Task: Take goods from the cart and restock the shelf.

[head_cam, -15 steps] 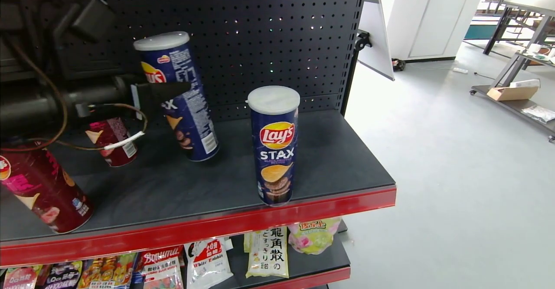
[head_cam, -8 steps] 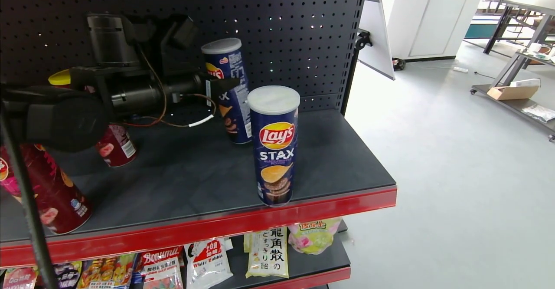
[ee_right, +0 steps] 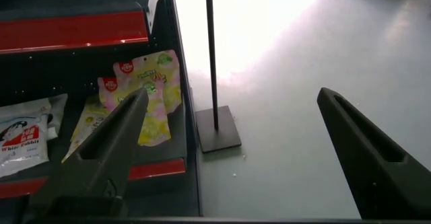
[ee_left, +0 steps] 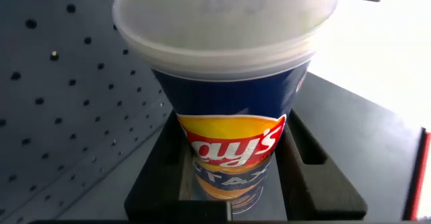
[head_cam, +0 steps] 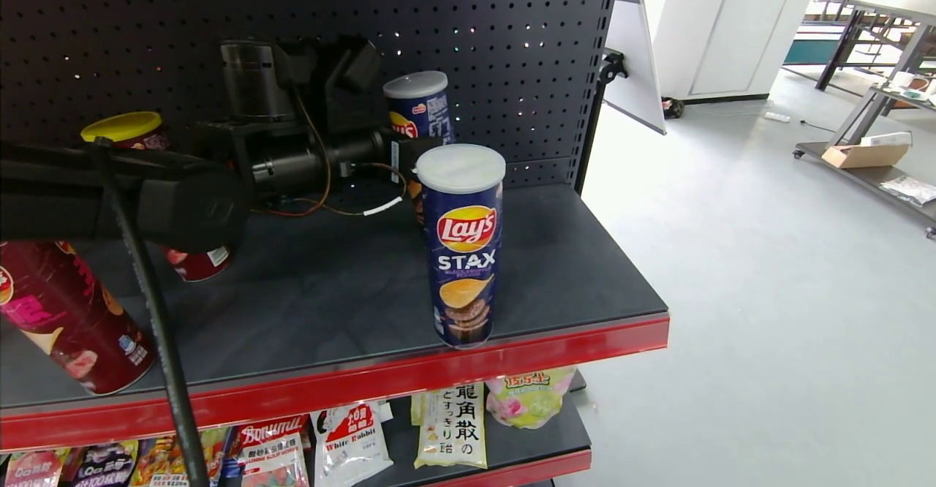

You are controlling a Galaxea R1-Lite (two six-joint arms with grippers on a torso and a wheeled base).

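Dark grey metal shelf board with red front lip, black pegboard behind. Upright blue cylindrical crisp can with white lid at front edge. Dark red crisp can front left; red can farther back, part hidden; yellow-lidded can back left. By the pegboard, second blue can, base hidden. On lower shelf, snack bags.

My left arm is black. It is a long fat tube with a big round joint. Farther along is a grey metal drum. Thin brown wires loop by it, and one has a white end. A thin black cable runs across, near me. My left gripper has two flat black fingers with long slots. My right gripper has black fingers with thin tips and a groove.
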